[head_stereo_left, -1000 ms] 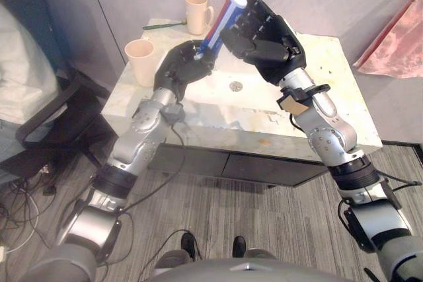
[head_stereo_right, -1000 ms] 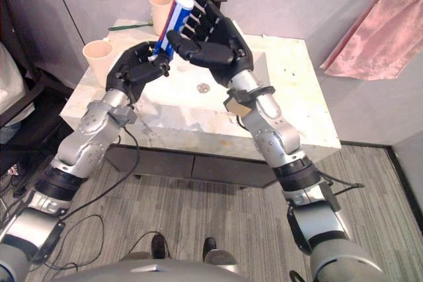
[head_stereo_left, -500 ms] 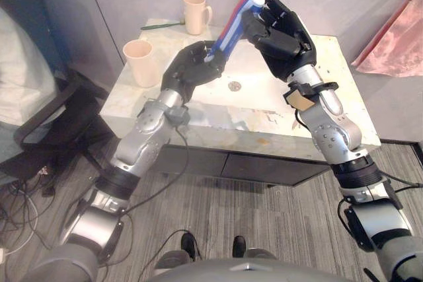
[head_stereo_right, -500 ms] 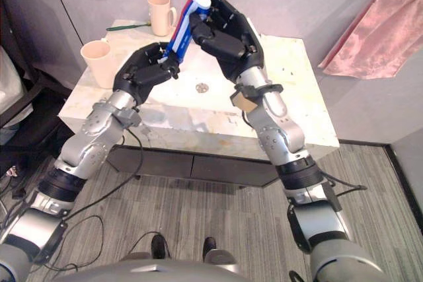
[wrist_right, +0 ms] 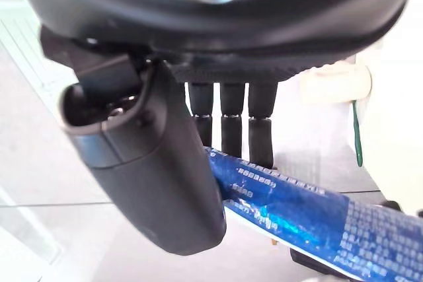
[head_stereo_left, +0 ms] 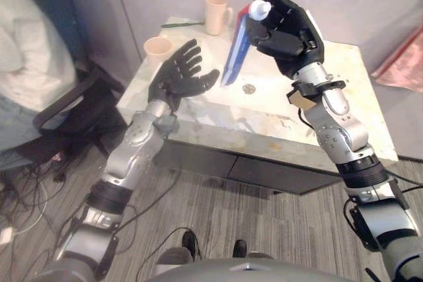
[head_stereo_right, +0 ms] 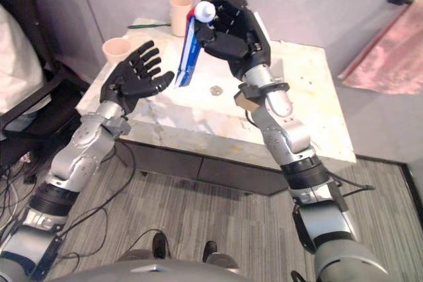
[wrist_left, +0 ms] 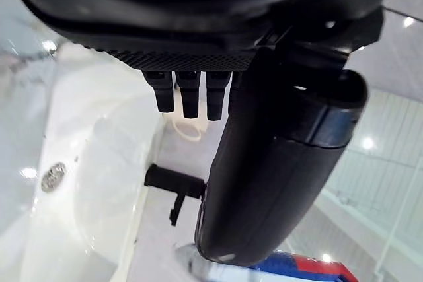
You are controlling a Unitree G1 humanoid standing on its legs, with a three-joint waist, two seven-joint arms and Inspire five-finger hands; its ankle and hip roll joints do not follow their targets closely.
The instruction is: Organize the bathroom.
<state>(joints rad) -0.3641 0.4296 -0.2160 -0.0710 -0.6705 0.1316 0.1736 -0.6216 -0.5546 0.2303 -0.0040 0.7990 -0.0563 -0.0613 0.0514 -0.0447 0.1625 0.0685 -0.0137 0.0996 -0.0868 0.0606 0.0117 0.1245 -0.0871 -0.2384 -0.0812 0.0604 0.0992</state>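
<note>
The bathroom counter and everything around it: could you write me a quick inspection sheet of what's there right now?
Surface: pale marble counter with a sunken sink and drain.
Job's things: blue toothpaste tube, held above the sink, cap up.
Clutter: handled mug and plain cup on the counter; green toothbrush lying beside the mug.
Hands: right hand clasps the tube; left hand open, apart from it.
Cables: black ones on the floor and along the arms.
Surroundings: pink towel on the wall, black chair.

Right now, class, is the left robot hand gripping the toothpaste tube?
No: the left robot hand is open with fingers spread, apart from the toothpaste tube, which the right robot hand holds above the sink.
</note>
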